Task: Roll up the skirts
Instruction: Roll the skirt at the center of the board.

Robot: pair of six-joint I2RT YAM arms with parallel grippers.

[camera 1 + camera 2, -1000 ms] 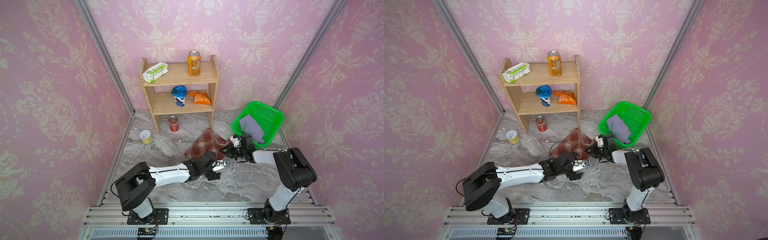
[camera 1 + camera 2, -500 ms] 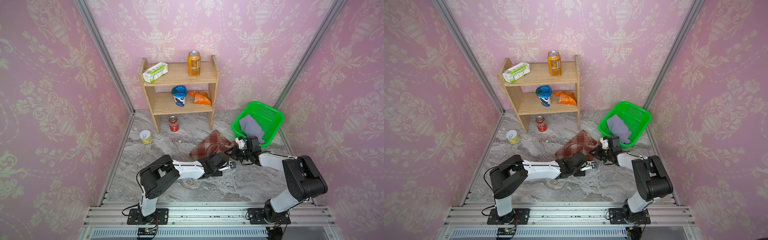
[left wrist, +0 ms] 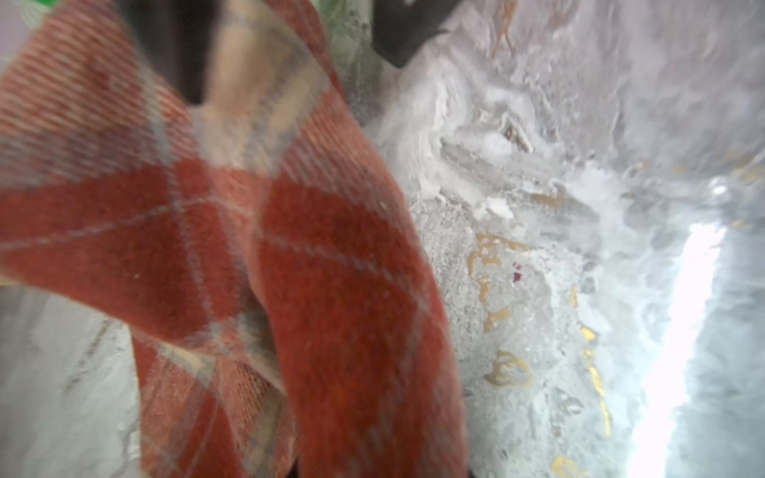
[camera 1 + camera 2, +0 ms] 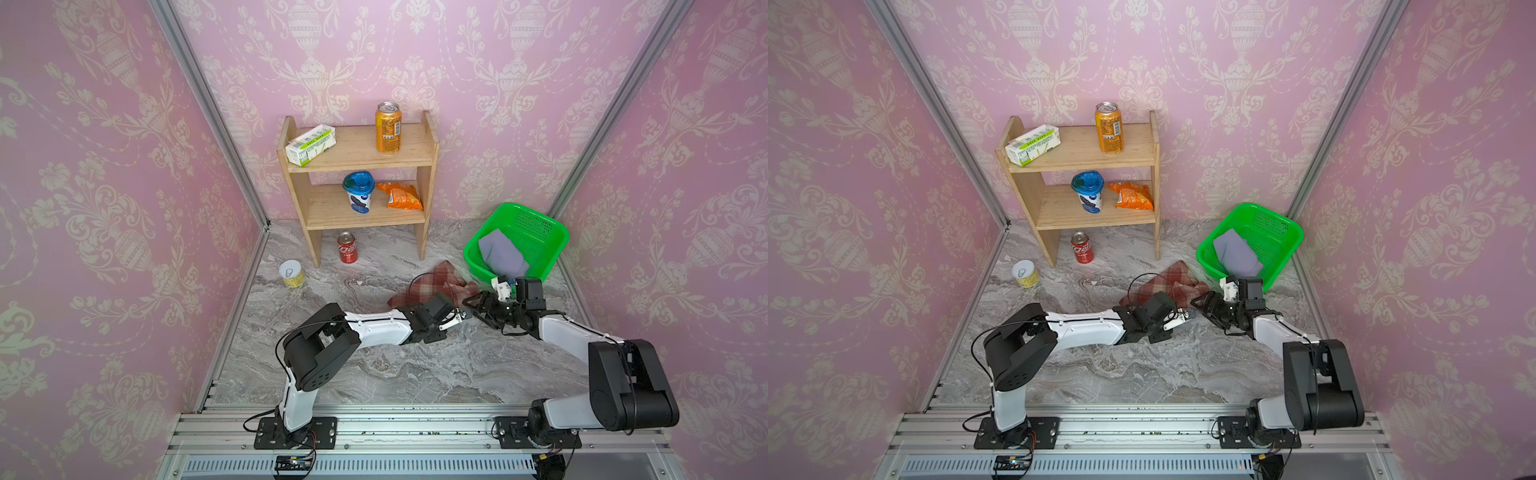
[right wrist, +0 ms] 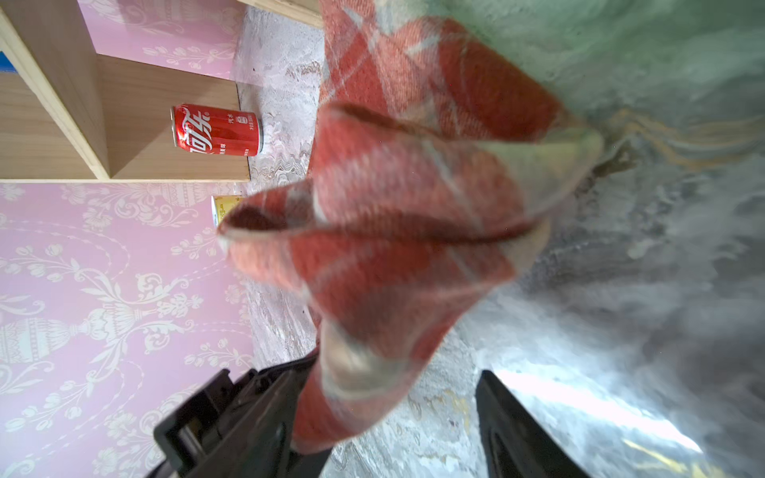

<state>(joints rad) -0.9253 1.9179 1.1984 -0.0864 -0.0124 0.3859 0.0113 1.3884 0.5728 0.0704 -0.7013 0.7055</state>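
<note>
Both elbows have shifted since a second ago, the left drawn in toward the middle and the right pulled back toward the rail, and the plaid skirt [image 4: 432, 282] has slid a little nearer the basket [image 4: 534, 232]. It lies crumpled on the counter [image 4: 395, 365] with no roll begun. The grey skirt [image 4: 500, 255] sits in the basket, untouched. At the plaid's near edge the left fingers [image 4: 458, 318] and right fingers [image 4: 476, 305] meet almost tip to tip. In the right wrist view those fingers stand wide apart, with a bunched corner of plaid loose between them, leaning on one and gripped by neither. In the left wrist view the fingers stand closer together with a fold of plaid between them, but the picture is blurred and a strip of counter shows beside one finger, so I cannot tell whether they pinch it. The main risk is that the lifted corner drops and the cloth slumps into a heap if the left hold is not firm. The two sets of fingers are also close enough to knock together or catch the same fold.
</note>
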